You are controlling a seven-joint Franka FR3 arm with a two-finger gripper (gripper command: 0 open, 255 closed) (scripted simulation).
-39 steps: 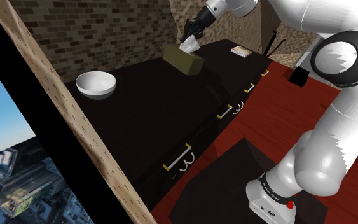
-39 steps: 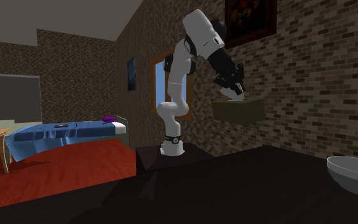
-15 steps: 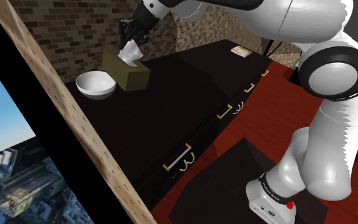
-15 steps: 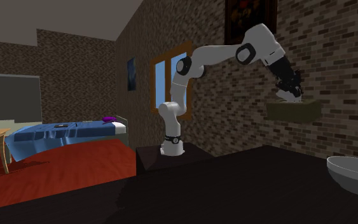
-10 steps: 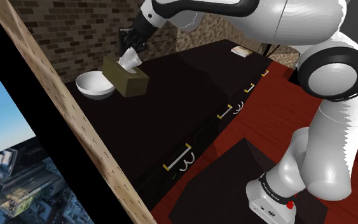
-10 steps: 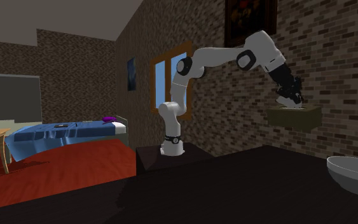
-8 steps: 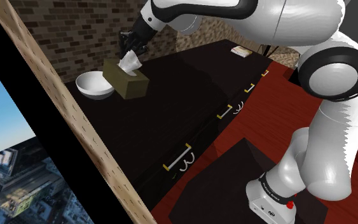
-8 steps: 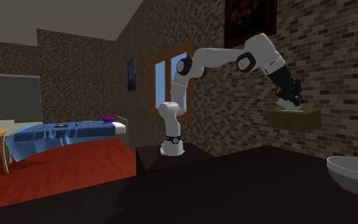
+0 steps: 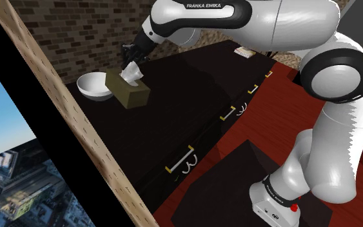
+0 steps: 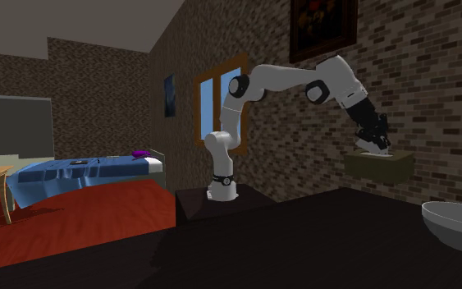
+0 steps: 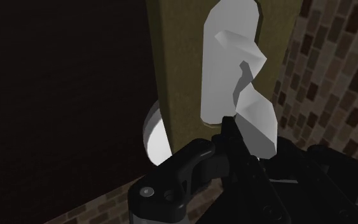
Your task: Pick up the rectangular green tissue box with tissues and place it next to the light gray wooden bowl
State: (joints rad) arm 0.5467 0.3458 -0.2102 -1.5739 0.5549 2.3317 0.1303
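Tissue box (image 9: 129,92), olive green, is just beside the pale bowl (image 9: 94,86), which lies at its nine o'clock in your shoulder view. You have the jaws clamped on the tissue box's white tissue (image 9: 132,75) from twelve o'clock, above the dark surface (image 9: 173,109).

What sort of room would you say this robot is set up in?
Probably a bedroom: a bed with a blue cover, a dark dresser with handled drawers, and a framed picture on the brick wall.

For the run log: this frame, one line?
gripper: shut on tissue | olive tissue box: beside white bowl | touchdown: unclear
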